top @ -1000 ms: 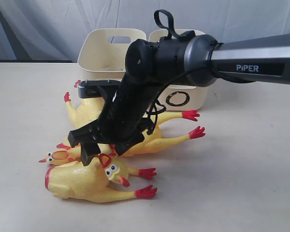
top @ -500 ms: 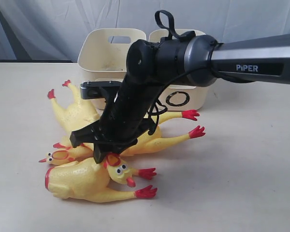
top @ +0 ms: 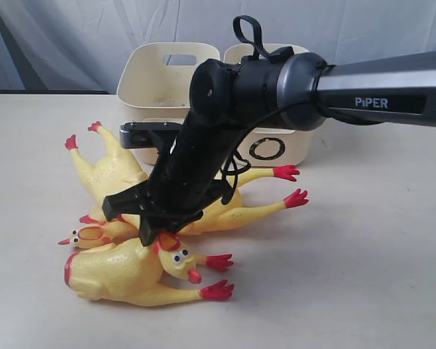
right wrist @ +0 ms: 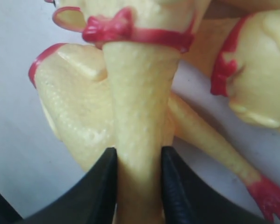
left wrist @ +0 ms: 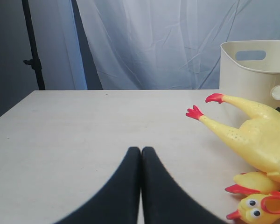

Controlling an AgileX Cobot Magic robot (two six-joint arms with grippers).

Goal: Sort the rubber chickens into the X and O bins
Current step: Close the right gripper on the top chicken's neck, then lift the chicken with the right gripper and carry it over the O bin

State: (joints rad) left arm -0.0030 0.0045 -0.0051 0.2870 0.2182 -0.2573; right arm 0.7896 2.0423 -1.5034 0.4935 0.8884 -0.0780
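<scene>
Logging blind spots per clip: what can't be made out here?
Mark on the bin beside the O bin: exterior view, right arm covers it; left wrist view cuts it off.
Tips of the right gripper: exterior view, behind that arm.
Whether the gripped chicken neck joins a body: right wrist view, too close.

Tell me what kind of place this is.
Likely a robotics test setup, not a home: a draped white curtain backs a pale tabletop, and a black stand stands beside it.
</scene>
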